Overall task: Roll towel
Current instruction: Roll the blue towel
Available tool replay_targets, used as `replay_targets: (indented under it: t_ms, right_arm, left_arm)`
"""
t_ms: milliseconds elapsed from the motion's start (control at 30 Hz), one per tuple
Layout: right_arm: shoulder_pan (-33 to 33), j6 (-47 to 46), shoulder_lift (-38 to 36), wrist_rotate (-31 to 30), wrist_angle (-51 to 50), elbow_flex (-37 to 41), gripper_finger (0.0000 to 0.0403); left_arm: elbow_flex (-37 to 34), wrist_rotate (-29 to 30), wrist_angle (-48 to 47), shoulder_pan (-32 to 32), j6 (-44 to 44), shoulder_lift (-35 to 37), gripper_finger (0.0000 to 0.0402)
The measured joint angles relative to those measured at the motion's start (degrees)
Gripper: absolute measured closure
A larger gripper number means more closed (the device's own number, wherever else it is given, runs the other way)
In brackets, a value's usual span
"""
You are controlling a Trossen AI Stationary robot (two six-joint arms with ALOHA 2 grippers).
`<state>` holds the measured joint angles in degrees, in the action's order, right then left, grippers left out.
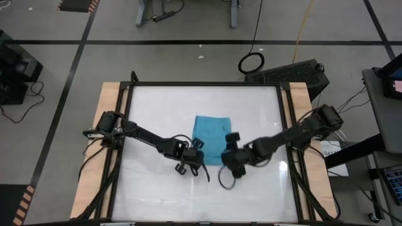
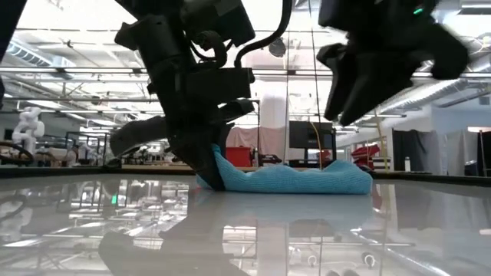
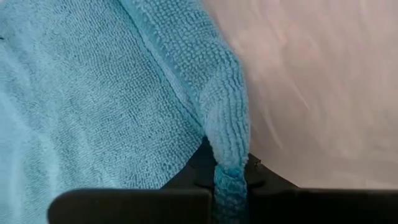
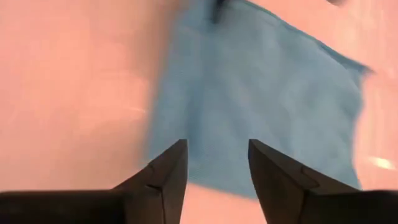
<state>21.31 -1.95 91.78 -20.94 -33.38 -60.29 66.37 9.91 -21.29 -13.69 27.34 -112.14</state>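
Observation:
The teal-blue towel [image 1: 211, 133] lies mostly flat in the middle of the white table [image 1: 157, 188]. In the low view the towel [image 2: 299, 180] is a low heap with its left end raised. My left gripper [image 1: 196, 146] is at the towel's near left corner, down at the table, and shut on the cloth. My right gripper [image 1: 231, 139] hovers over the towel's near right corner. It is raised clear of the towel in the low view [image 2: 354, 92]. Its fingers stand open above the cloth in the right wrist view [image 4: 217, 180]. My left gripper [image 3: 229, 186] pinches the towel's hemmed edge [image 3: 227, 140] between its two fingers, at the near left corner. The fingers come down steeply from above. The pinched corner [image 2: 219, 159] stands up a little, and the rest of the towel lies on the table.
Black frame bars [image 1: 204, 83] and wooden side rails [image 1: 110, 100] border the table. Dark cables loop under both wrists near the towel's near edge [image 1: 224, 182]. There is bare tabletop on the far, near and left sides of the towel.

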Motion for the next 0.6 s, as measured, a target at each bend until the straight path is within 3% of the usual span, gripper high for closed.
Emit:
replay_targets:
  t_ms: [167, 267, 600]
  right_arm:
    - [6.4, 2.6, 4.0, -0.4, 4.0, 0.0, 0.0245]
    - [8.6, 2.7, 7.6, -5.6, 3.6, 0.0, 0.0253]
    - [6.2, 0.0, 13.6, -7.3, 3.3, 0.0, 0.0275]
  left_arm:
    - [0.0, -4.4, 0.2, 1.3, -0.3, 0.0, 0.0388]
    - [0.0, -7.0, 0.3, 2.3, -0.4, -0.1, 0.0388]
    - [0.1, -10.1, -0.5, 3.4, 0.0, -0.1, 0.0388]
